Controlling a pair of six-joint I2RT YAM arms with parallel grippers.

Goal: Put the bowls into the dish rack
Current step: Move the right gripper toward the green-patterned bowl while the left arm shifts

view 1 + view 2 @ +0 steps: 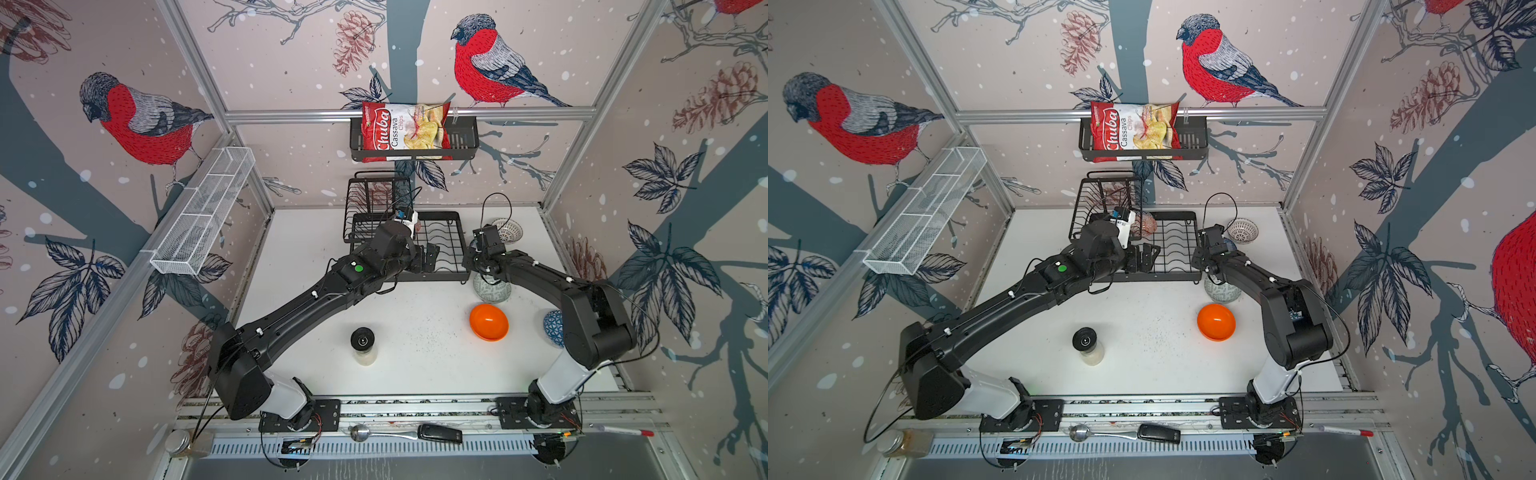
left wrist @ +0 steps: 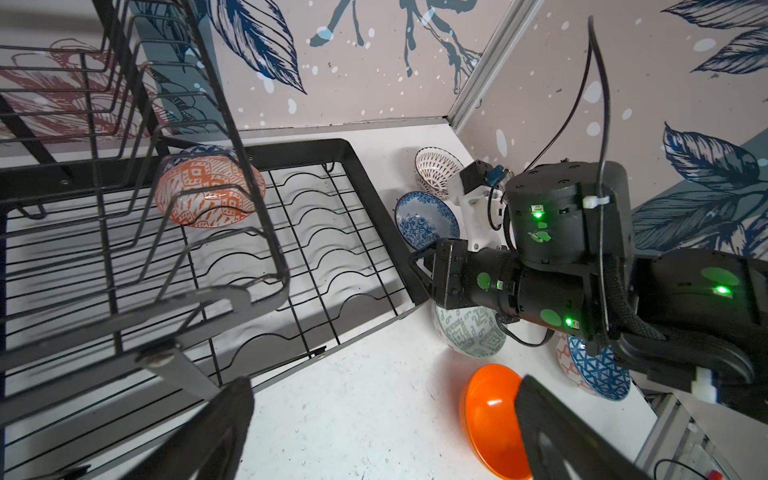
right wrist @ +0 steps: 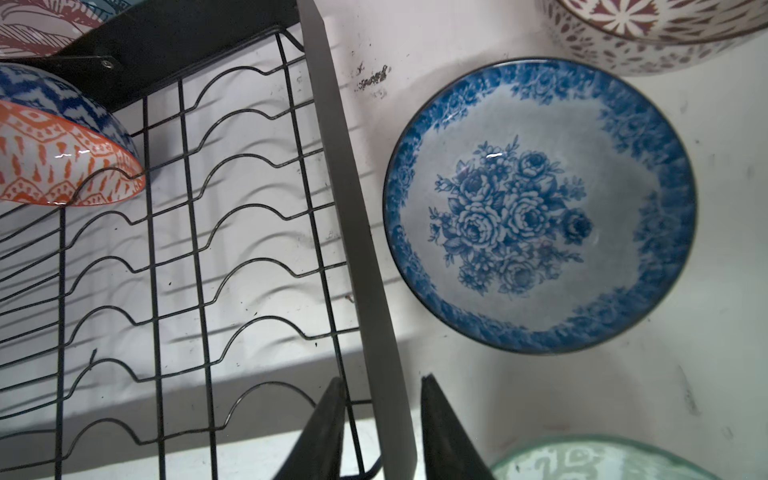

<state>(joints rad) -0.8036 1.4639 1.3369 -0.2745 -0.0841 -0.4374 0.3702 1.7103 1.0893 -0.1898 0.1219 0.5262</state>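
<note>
Rack (image 3: 349, 208) rim runs between the right tool's (image 3: 381, 378) half-closed jaws; clamped or not, I cannot tell. Left tool (image 2: 384, 380) gapes empty near the tray's free wires. One orange-white bowl (image 2: 208, 191) sits inside, a floral bowl (image 3: 540, 208) on the surface (image 3: 727, 249) just outside that rim.

Bright, even overhead light, soft shadows, small glossy glints, wide-angle edge distortion.

Chips bag (image 1: 405, 126) in wall basket (image 1: 463, 137); shaker (image 1: 363, 347) on table (image 1: 415, 357).
</note>
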